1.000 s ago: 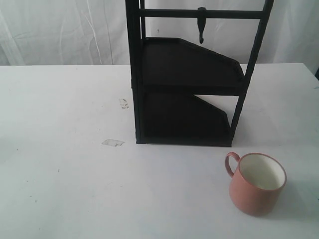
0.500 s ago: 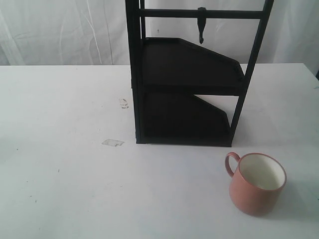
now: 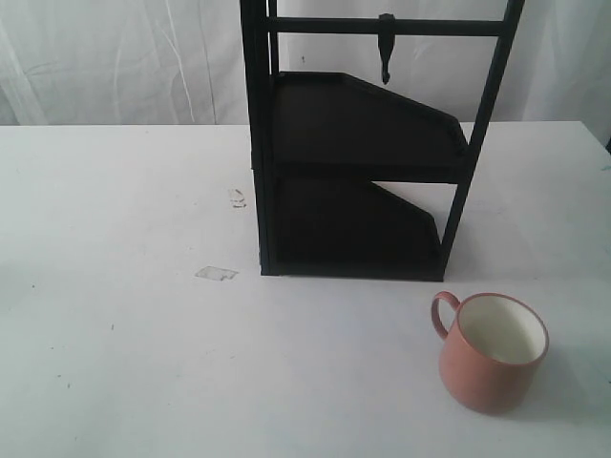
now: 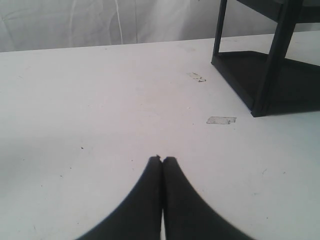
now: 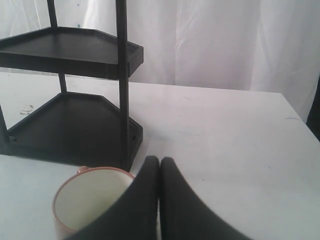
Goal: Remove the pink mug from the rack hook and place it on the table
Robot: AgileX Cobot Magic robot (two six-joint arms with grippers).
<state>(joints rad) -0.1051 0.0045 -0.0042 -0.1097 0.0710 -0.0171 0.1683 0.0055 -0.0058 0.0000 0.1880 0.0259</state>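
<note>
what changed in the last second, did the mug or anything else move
Nothing visibly changed in the exterior view. The pink mug sits upright on the table in the same spot, handle to the same side. The rack hook hangs bare as before, and no arm has come into that view.

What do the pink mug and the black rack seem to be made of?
The pink mug looks like glazed ceramic: thick rim, smooth salmon outside, cream inside. The rack seems to be painted metal, matte black, with thin straight bars; coated wood or plastic shelves cannot be excluded.
</note>
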